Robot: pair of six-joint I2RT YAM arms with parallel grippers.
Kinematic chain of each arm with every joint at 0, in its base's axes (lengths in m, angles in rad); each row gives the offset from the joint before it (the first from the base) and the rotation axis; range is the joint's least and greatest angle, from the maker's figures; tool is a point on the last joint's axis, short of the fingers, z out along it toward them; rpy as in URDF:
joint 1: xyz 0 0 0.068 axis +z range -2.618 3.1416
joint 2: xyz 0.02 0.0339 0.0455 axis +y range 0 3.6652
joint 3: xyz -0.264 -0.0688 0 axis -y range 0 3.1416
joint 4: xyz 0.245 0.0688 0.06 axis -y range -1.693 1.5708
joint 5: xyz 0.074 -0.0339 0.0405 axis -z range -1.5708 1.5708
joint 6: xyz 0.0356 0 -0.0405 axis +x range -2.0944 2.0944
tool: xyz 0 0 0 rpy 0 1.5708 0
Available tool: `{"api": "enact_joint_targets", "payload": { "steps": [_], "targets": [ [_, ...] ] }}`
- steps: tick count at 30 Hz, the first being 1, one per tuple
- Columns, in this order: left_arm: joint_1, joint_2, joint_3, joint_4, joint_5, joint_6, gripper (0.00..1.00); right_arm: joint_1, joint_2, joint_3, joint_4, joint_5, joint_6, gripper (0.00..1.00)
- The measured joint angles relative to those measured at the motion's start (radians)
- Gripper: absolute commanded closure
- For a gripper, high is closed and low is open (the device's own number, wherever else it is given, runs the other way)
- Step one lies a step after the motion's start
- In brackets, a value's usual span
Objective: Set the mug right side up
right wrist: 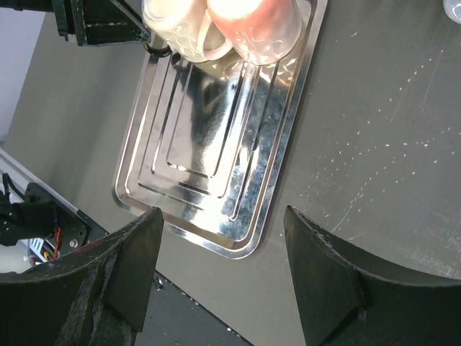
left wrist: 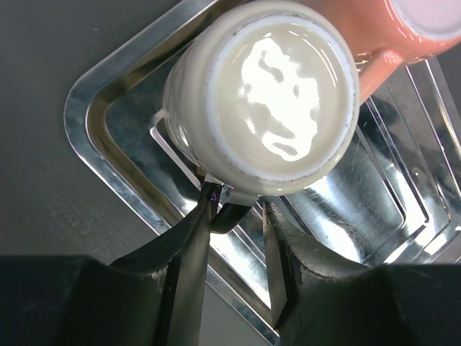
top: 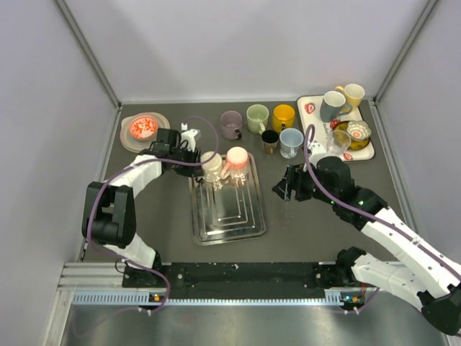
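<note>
**Cream mug** (left wrist: 263,94): glazed ceramic, upside down at the far left corner of a ribbed steel tray (top: 227,227) on the dark matte bench (top: 324,231). Flat glossy base uppermost, rim down on the metal, long axis vertical. Just beside it on the right, touching or nearly so, a pink mug (top: 237,160), likewise inverted.

**Left end effector** (left wrist: 238,209): level with the cream mug's side, reaching in from the left, mug directly ahead of the fingertips. Handle (left wrist: 229,210), a small loop in shadow, between the two black fingers (left wrist: 194,245), jaws narrowed to either side of it. Pinched or merely flanked: impossible to tell from these views.

**Right end effector** (right wrist: 220,216): spread wide and empty, over the bench just right of the tray, well apart from both mugs. Left arm clearly the nearer.

**Coming move:** judged to hinge on the handle lying in line with the left fingers. Firm pinch there, lift clear of the tray, half-turn at the wrist, rim up. Slick glaze and a thin loop likely to allow slipping. Pink neighbour close enough to be knocked during the swing.

**Far edge of the bench:** a row of cups (top: 258,119).
</note>
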Motion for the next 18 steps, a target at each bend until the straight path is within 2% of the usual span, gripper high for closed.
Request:
{"api": "enact_joint_targets", "payload": {
  "steps": [6, 18],
  "targets": [
    [-0.02, -0.052, -0.035, 0.0, -0.005, 0.0, 0.6, 0.0, 0.0, -0.015, 0.005, -0.007, 0.01, 0.32],
    [-0.084, -0.039, -0.027, -0.019, -0.109, 0.011, 0.58, 0.0, -0.014, -0.042, 0.008, -0.015, 0.031, 0.32]
  ]
}}
